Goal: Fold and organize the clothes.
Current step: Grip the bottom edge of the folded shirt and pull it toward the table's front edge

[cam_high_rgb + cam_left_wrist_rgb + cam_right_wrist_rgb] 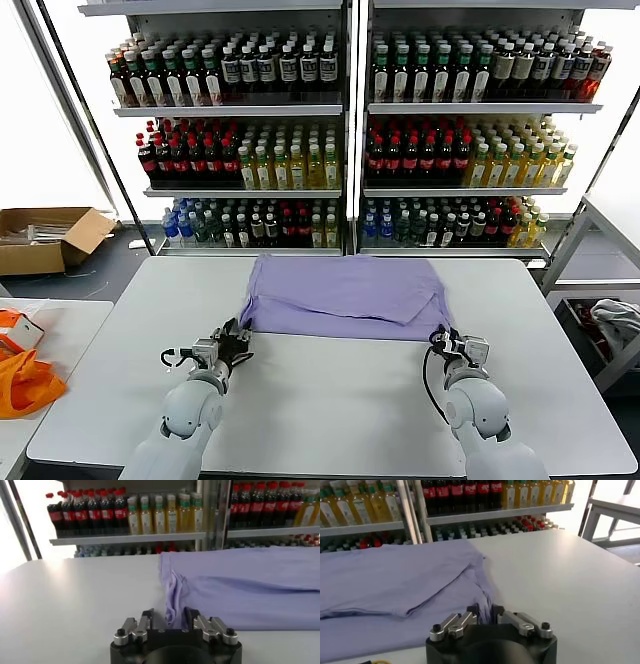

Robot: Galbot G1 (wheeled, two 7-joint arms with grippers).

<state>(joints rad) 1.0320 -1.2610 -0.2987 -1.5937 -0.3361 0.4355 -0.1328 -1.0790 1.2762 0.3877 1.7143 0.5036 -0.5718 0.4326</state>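
Left tool (238, 343) part-closed on T-shirt (340, 295) near-left corner; right tool (440, 340) pinched shut on near-right corner, mid-worktop (330, 400).

Drink shelves (350, 130) fill the back wall — bright windows (40, 120) either side, a white table (330, 400) in front.

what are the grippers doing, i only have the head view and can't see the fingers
Observer: in the left wrist view the left gripper has a bunched near corner of the lavender T-shirt between its fingers.
Operator: and the right one
Observer: the right wrist view shows the right gripper shut on the shirt's other near corner.
Operator: is any cloth lifted yet
Observer: no, both wrist views show the shirt lying flat on the white table, one folded layer on top.
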